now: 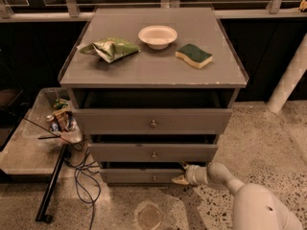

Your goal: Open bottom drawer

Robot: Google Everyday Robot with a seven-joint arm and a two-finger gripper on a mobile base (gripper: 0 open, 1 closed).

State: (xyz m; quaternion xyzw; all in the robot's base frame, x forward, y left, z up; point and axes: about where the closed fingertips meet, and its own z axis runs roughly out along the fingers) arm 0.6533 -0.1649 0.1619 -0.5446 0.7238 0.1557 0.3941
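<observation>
The bottom drawer [139, 176] is the lowest and slimmest of three grey fronts on the cabinet, with a small round knob [154, 178] at its centre. It stands out slightly, with a dark gap above it. My gripper [182, 175] reaches in from the lower right on a white arm [225, 178]. It is at the right end of the bottom drawer's front, to the right of the knob, up against the drawer's top edge.
The top drawer [152, 121] and middle drawer [153, 152] are also partly out. On the cabinet top lie a green bag [109, 48], a white bowl [157, 35] and a sponge [194, 55]. A bin [57, 116], cables [81, 171] and a low table stand at left.
</observation>
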